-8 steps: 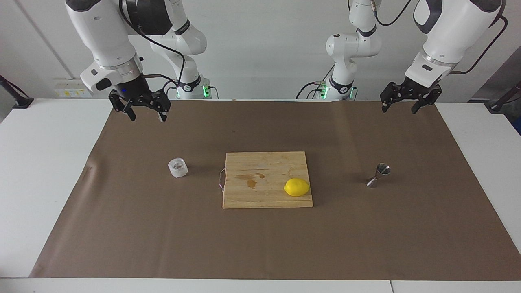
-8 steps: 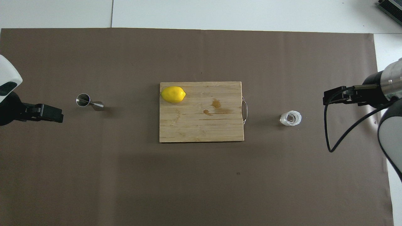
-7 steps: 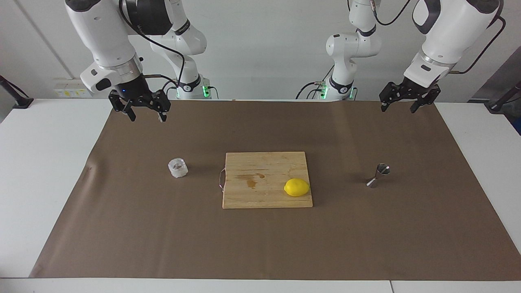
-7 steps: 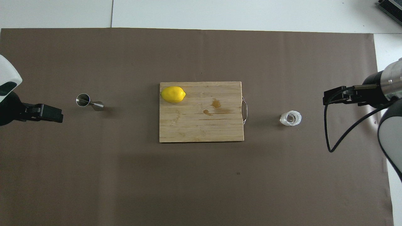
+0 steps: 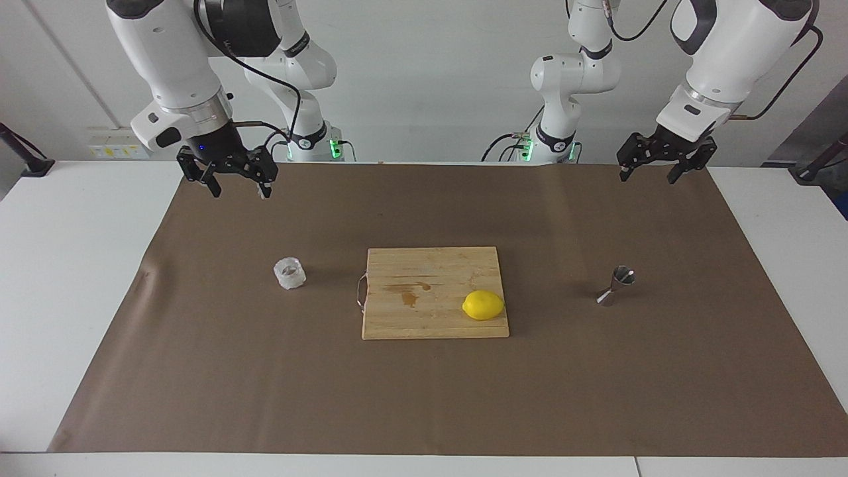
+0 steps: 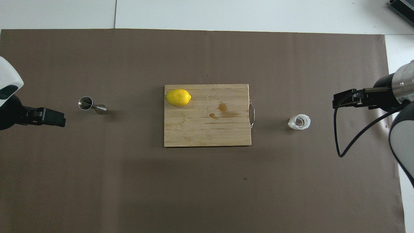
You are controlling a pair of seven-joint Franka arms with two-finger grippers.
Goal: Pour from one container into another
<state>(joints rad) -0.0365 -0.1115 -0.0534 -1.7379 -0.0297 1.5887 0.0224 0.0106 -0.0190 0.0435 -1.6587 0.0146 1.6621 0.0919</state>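
Observation:
The small clear faceted cup stands upright on the brown mat toward the right arm's end of the table. The steel hourglass jigger stands on the mat toward the left arm's end. My right gripper hangs open over the mat at its own end, well above the cup and apart from it, holding nothing. My left gripper is also open and holds nothing. It hangs over the mat at the left arm's end, clear of the jigger.
A wooden cutting board with a wire handle lies mid-mat between cup and jigger. A yellow lemon rests on its corner toward the jigger. The brown mat covers most of the white table.
My left gripper has stayed in place. The right gripper, cup, jigger and lemon have not moved.

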